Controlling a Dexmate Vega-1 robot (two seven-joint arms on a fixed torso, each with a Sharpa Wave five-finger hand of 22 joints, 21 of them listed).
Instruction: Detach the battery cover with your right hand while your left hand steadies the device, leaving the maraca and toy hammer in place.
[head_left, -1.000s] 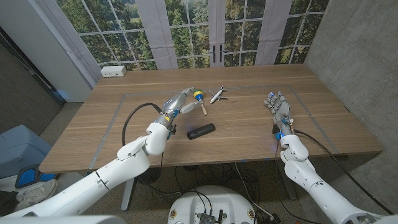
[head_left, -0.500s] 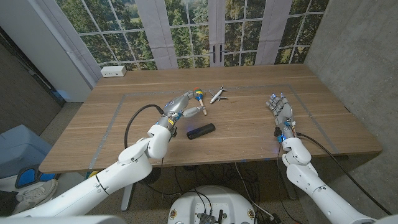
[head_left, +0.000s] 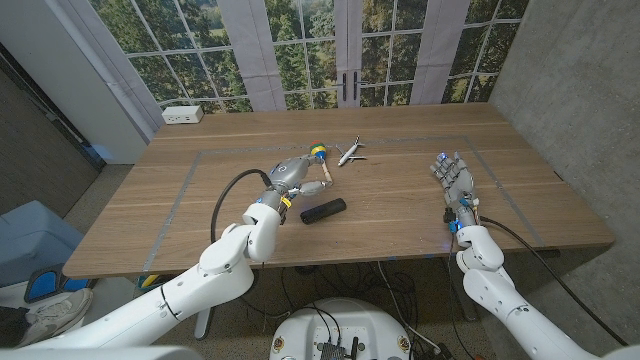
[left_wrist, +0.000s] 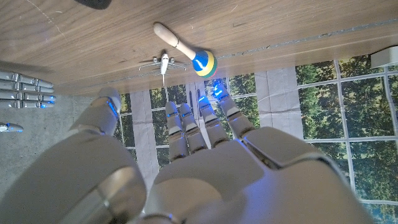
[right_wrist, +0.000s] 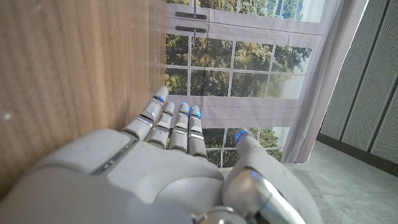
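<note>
Black device (head_left: 323, 211) lies untouched, cover apparently on. Left hand (head_left: 290, 173), fingers spread, empty, hovers at its 11 o'clock beside maraca (head_left: 319, 163). Right hand (head_left: 452, 177) open, empty, far at 3 o'clock.

White-shelled arms, black cables, silver-grey left hand (head_left: 291, 172) with blue-lit fingertips

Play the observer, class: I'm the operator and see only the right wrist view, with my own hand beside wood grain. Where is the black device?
Observer: The black device lies on the table near its front edge, well to the robot's left of the right hand.
Operator: Is the left hand holding it?
Observer: No. The left hand is just behind the device, fingers apart, holding nothing.
Operator: Anything else nearby?
Observer: A maraca and a toy plane lie beyond the device.
</note>
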